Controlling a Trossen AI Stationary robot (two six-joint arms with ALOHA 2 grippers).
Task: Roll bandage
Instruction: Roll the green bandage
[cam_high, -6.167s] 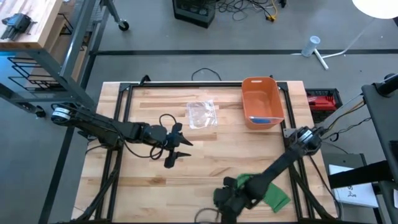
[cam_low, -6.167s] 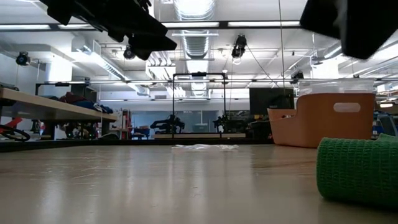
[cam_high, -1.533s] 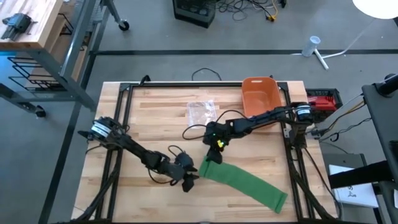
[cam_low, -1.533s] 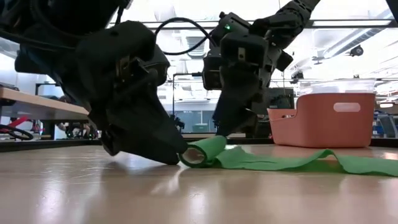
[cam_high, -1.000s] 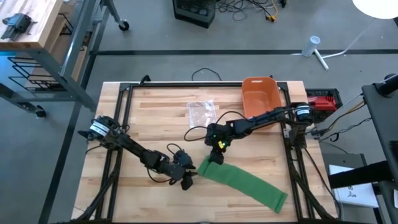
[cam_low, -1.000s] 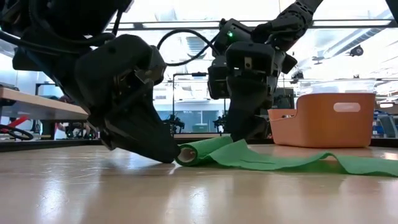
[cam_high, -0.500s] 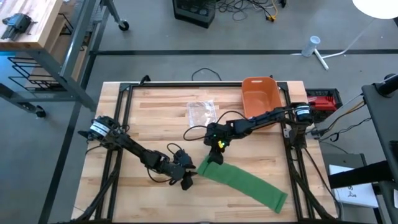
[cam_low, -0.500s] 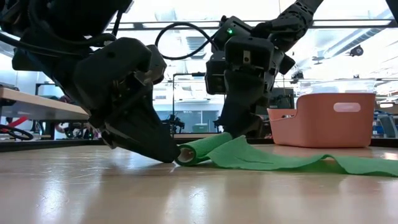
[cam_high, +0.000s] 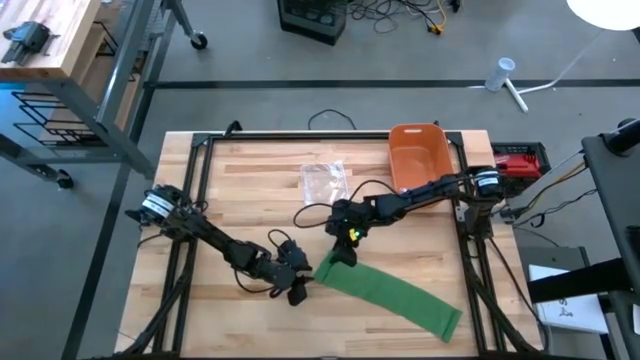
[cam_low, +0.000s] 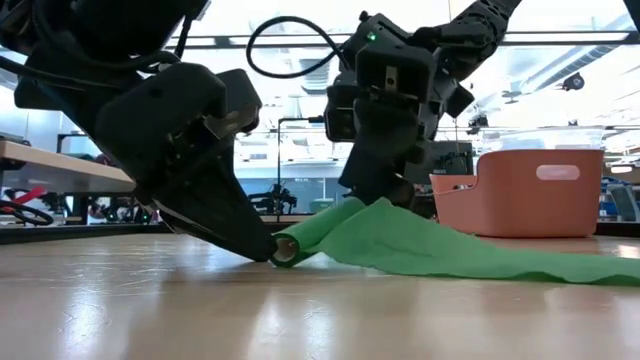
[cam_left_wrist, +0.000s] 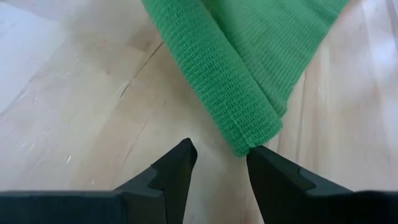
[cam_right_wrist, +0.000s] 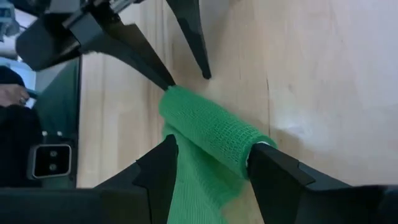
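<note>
1. A green bandage (cam_high: 388, 297) lies on the wooden table (cam_high: 230, 200). Its flat, unrolled tail runs toward the near right corner, and its started roll (cam_high: 333, 265) sits near the middle of the table.

2. The roll's long axis runs between the two grippers. The left gripper (cam_high: 297, 291) meets the near end of the roll; the right gripper (cam_high: 345, 250) meets the far end. Each stands right at its own end, so neither is clearly the nearer.

3. The left gripper's fingers are spread a little and hold nothing. In the left wrist view the end of the roll (cam_left_wrist: 249, 140) sits just off one fingertip (cam_left_wrist: 252, 151), touching or nearly so.

4. The right gripper's fingers straddle the roll (cam_right_wrist: 211, 134) across its far end, not yet gripping it.

5. The low view shows what the overhead view cannot: the roll (cam_low: 290, 248) rests on the table, with the band rising from it in a loose fold toward the right gripper (cam_low: 375, 190).

6. An orange bin (cam_high: 421, 163) and a clear plastic wrapper (cam_high: 324, 183) sit well apart, toward the far side.
</note>
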